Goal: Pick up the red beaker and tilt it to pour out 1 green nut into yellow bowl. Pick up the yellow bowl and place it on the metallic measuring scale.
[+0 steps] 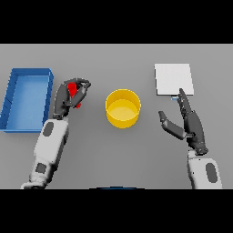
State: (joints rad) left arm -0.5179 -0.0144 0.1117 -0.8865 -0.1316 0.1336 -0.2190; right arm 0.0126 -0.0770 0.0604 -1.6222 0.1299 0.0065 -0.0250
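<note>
Head view
Red beaker (pixel 73 89): wrapped by the left hand (pixel 68 98), left of the yellow bowl (pixel 123 108) and apart from it; mostly hidden by the fingers, only red patches showing; held there, most likely, to be carried over the bowl and tipped.
Green nut: not visible; presumably inside the beaker, cannot confirm.
Left hand grip: fingers and thumb curled round the beaker, closed on it; whether lifted off the table or resting on it, cannot tell.
Left arm pose: rising from the lower left edge, forearm angled up and slightly right, hand between the blue tray (pixel 18 125) and the bowl.
Yellow bowl: upright at table centre, mouth open upward, nothing green seen inside; placed within reach of both hands, suited to receiving the pour.
Metallic measuring scale (pixel 174 79): pale square plate at the far right, well apart from the bowl; bare on top, waiting for the bowl.
Right hand (pixel 189 123): open, fingers straight and pointing up toward the scale, thumb spread toward the bowl; fingertips just at the scale's near edge; holding nothing.
Right arm pose: entering from the lower right, forearm near upright, idle.
Stage, judged: beaker grasped, pour not yet made.
</note>
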